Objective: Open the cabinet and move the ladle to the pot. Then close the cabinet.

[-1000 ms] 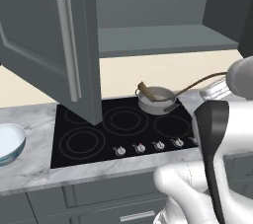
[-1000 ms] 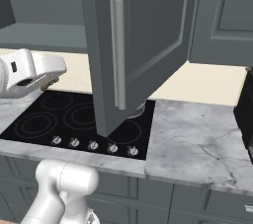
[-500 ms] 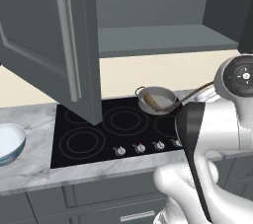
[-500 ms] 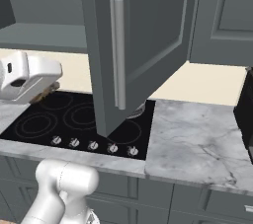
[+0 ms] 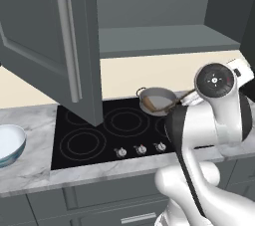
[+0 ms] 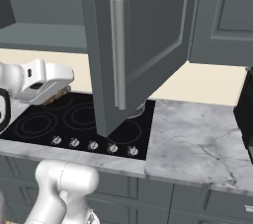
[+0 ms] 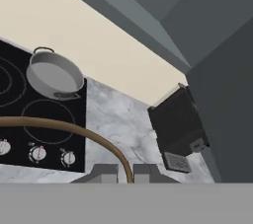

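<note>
cabinet [image 5: 55, 46] doors swung wide over the black cooktop [image 5: 99, 135]; ladle [image 7: 74, 131] clamped in the gripper [image 7: 126, 173]

the open right door [image 6: 143, 45] hangs in front of the hob and hides most of the pot [image 5: 158, 100] in the right base view; marble counter [image 6: 197, 144] to the right carries a dark appliance [image 7: 180, 129], cut off at the edge; pale bowl [image 5: 7, 143] at far left; the pot sits on the rear burner; the ladle's curved shaft passes between the closed jaws, its far end still short of the pot.
</note>
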{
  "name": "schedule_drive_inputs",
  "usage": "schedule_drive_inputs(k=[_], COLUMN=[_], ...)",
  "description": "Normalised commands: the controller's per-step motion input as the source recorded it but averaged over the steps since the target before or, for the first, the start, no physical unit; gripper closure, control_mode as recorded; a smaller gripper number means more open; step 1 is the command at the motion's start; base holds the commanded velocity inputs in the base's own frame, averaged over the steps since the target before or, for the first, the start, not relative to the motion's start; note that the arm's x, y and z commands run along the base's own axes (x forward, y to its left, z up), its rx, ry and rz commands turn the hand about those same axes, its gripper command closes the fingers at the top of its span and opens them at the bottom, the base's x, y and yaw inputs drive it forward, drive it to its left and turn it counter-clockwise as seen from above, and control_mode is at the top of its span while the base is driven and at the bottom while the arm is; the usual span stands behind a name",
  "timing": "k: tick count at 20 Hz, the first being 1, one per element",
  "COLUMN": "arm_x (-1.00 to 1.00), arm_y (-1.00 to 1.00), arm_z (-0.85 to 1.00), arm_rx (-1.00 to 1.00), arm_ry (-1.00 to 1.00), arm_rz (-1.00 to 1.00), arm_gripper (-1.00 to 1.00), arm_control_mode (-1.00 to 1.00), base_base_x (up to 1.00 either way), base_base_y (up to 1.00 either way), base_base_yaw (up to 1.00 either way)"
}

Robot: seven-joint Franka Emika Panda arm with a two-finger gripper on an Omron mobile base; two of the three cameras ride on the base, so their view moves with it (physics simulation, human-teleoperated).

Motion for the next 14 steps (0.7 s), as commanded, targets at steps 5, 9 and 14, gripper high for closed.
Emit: schedule_drive_inputs(k=[5, 9, 14], arm_x=[0.63, 0.58, 0.55], arm_y=[0.0, 0.0, -0.03], arm_z=[-0.22, -0.34, -0.38], arm_rx=[0.0, 0.0, 0.0], arm_ry=[0.06, 0.03, 0.0], arm_rz=[-0.07, -0.09, -0.1], arm_gripper=[1.0, 1.0, 1.0], arm_control_mode=[-1.0, -1.0, -1.0], base_base_x=[0.0, 0.0, 0.0], base_base_y=[0.0, 0.0, 0.0], base_base_yaw=[0.0, 0.0, 0.0])
